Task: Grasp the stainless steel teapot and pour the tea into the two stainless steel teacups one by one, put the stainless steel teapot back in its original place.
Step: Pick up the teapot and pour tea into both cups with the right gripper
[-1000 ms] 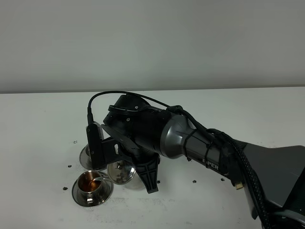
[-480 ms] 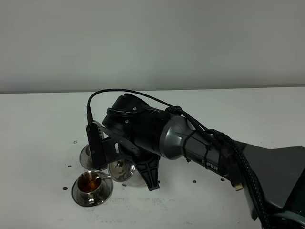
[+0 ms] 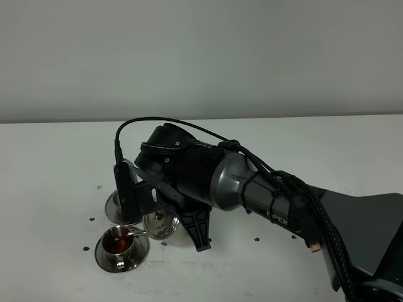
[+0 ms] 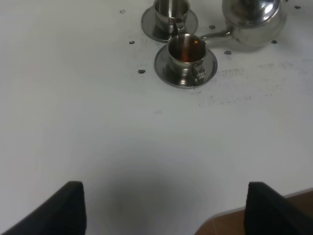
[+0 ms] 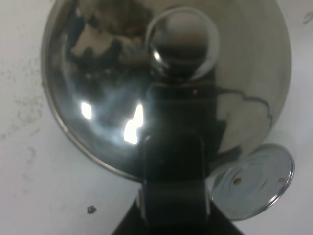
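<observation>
My right gripper point(image 3: 179, 220) reaches across to the left and is shut on the handle of the stainless steel teapot point(image 3: 160, 225). In the right wrist view the teapot point(image 5: 166, 83) is seen from above, with one dark finger point(image 5: 173, 171) against it. Its spout point(image 4: 215, 35) reaches the rim of the nearer teacup point(image 4: 186, 49), which holds brown tea and stands on its saucer point(image 4: 164, 68). The second teacup point(image 4: 171, 10) stands just behind on its own saucer. The round coaster disc point(image 5: 254, 181) lies beside the pot's base. My left gripper point(image 4: 166, 215) is open and empty, well away from the cups.
The white table point(image 3: 56, 163) has small dark specks around the cups. The right arm's bulk point(image 3: 252, 189) covers the middle of the table and hides part of the far saucer point(image 3: 112, 211). The table's front edge point(image 4: 254, 210) shows in the left wrist view.
The right wrist has shifted slightly left and turned a little, with the teapot in it. The spout stays at the nearer cup. The left gripper has not visibly moved.
</observation>
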